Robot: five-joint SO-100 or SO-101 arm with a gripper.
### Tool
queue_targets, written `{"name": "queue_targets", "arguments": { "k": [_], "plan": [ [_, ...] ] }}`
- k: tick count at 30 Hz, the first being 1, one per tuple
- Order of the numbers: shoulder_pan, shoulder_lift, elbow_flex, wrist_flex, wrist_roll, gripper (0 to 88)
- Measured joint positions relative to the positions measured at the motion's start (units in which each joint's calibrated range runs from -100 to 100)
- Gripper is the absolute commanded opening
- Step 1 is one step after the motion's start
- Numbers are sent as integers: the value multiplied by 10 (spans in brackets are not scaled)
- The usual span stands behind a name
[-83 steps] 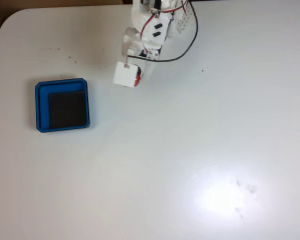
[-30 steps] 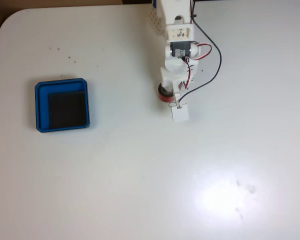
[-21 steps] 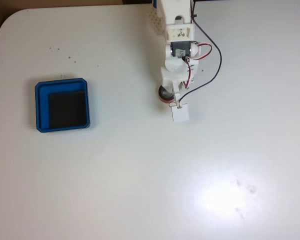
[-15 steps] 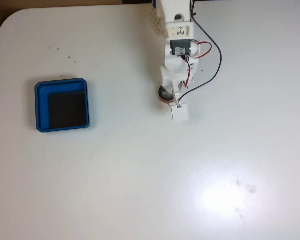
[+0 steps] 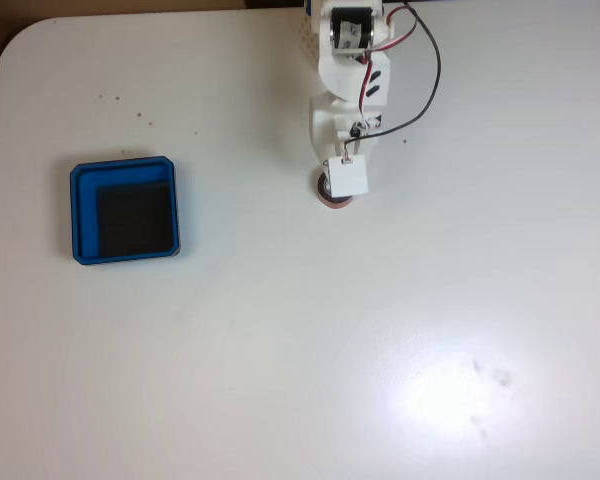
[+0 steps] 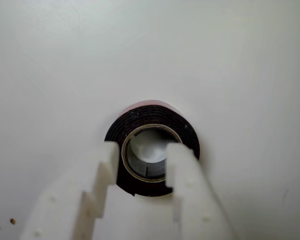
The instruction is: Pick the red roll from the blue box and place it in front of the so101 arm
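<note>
1. The red roll [image 6: 155, 150] lies flat on the white table [image 5: 280, 360], just below the arm [image 5: 345, 60] in the fixed view and well right of the blue box [image 5: 75, 215], whose black floor is bare.
2. Handling, as a judgement: a small tape ring, likely light and stiff, with a smooth outer band that could slip. Best hold looks to be across the wall, one finger in the core.
3. The claw [image 6: 140, 162] stands parted above the roll in the wrist view, tips over the rim, holding nothing.
4. Against half a second ago, the arm has drawn back toward its base and the roll stays on the table.
</note>
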Motion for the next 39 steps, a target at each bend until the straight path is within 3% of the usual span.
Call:
{"name": "queue_targets", "arguments": {
  "k": [13, 25, 39],
  "plan": [
    [-3, -395, 274, -4, 0, 86],
    [-25, -433, 380, -4, 0, 86],
    [-48, -434, 382, -4, 0, 85]
  ]
}}
